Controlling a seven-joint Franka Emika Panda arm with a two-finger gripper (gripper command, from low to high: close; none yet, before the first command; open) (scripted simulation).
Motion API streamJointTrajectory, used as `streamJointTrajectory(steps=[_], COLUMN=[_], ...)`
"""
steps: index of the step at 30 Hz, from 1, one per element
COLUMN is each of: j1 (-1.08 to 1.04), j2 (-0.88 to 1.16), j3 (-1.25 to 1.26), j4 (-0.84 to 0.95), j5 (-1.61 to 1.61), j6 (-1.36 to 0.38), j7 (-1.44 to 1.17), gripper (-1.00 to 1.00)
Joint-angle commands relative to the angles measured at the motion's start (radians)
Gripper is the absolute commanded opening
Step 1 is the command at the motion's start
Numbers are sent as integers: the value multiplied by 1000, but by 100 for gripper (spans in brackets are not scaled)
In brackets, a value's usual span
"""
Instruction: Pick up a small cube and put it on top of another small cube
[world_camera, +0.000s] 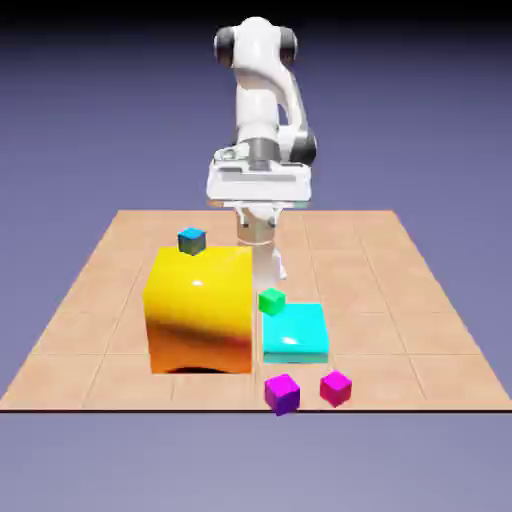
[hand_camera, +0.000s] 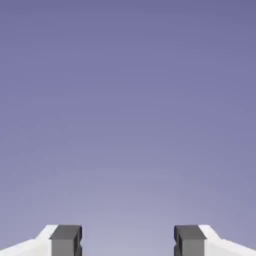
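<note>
Two jaws: gripper (hand_camera: 128, 242) spread, nothing but backdrop between the fingertips (hand_camera: 65, 240).
Green cube (world_camera: 272, 300): nearest the jaws, below them, touching the cyan slab (world_camera: 296, 334).
Blue cube (world_camera: 192, 240): off to one side of the jaws, perched on the yellow block's (world_camera: 199, 310) back edge.
Purple cube (world_camera: 282, 393), pink cube (world_camera: 336, 387): farthest from the jaws, past the slab.
Risk: the hand camera shows no cube, so a descent could be misaimed; a finger may catch the slab beside green.

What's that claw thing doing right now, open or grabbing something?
Tool: open, holding nothing; only the plain backdrop shows between its two grey fingertips.
</note>
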Motion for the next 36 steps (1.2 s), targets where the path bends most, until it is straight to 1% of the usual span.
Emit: streamJointTrajectory(steps=[1,33,34,36], j1=[-1,-33,-33,-31], j2=[36,1195,1195,1248], j3=[13,427,427,401], j4=[30,983,983,945], j5=[-12,-394,-394,-429], j6=[-33,-1070,-1070,-983], j7=[0,16,16,38], gripper=[0,0,0,0])
